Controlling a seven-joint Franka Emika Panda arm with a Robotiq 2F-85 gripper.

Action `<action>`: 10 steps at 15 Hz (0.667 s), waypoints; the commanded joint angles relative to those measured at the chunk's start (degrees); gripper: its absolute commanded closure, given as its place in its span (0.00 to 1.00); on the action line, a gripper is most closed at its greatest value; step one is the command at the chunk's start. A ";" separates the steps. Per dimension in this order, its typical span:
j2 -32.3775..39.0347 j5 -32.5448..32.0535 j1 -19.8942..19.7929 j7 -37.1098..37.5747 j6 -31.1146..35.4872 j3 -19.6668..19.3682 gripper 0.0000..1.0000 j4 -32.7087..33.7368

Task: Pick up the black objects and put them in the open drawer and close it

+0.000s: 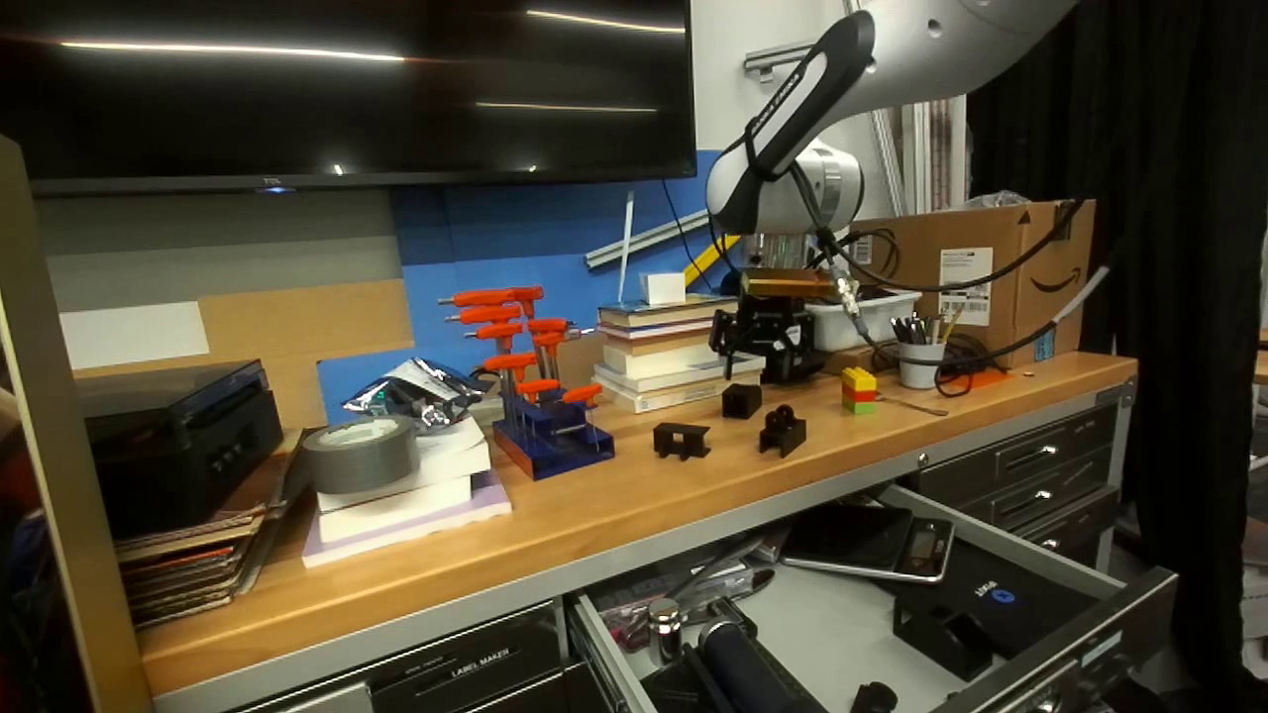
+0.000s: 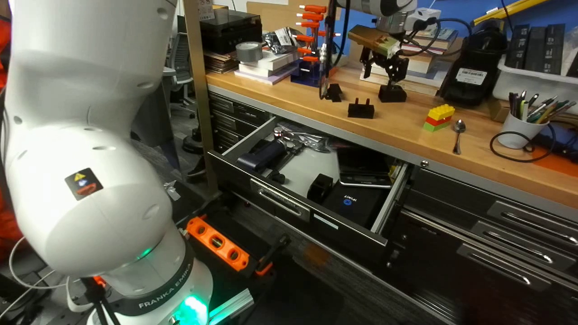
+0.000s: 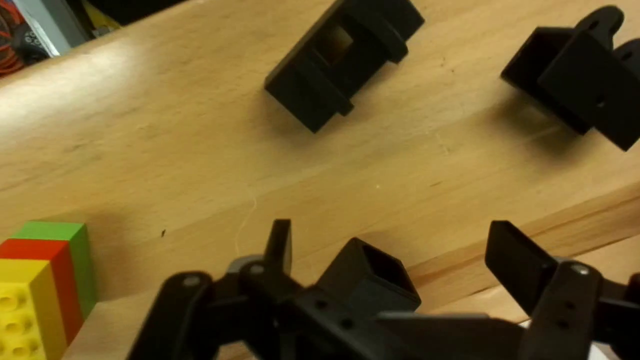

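Three small black objects stand on the wooden bench. The hollow black block (image 1: 741, 401) (image 2: 392, 94) (image 3: 367, 280) is beneath my gripper (image 1: 761, 368) (image 2: 380, 79) (image 3: 390, 227), whose fingers are wide apart with nothing gripped. In the wrist view that block shows between and below them, partly covered by the gripper's linkage. Nearer the bench edge is a black piece with two upright tabs (image 1: 783, 434) (image 2: 361, 111) (image 3: 320, 80). A black bracket (image 1: 681, 441) (image 2: 334, 93) (image 3: 590, 90) sits farther along. The open drawer (image 1: 842, 609) (image 2: 239, 180) is pulled out below the bench.
Inside the drawer lie a black block (image 1: 941, 639), a dark tablet-like device (image 1: 847, 535) and tools. A toy-brick stack (image 1: 859, 392) (image 3: 30, 290), a spoon (image 2: 459, 131) and a pen cup (image 2: 519, 128) flank the gripper. Books (image 1: 674, 383) and a hex-key stand (image 1: 550, 436) are behind.
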 commanded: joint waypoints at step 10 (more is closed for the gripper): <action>18.42 1.32 0.86 16.74 -11.51 -1.87 0.00 28.60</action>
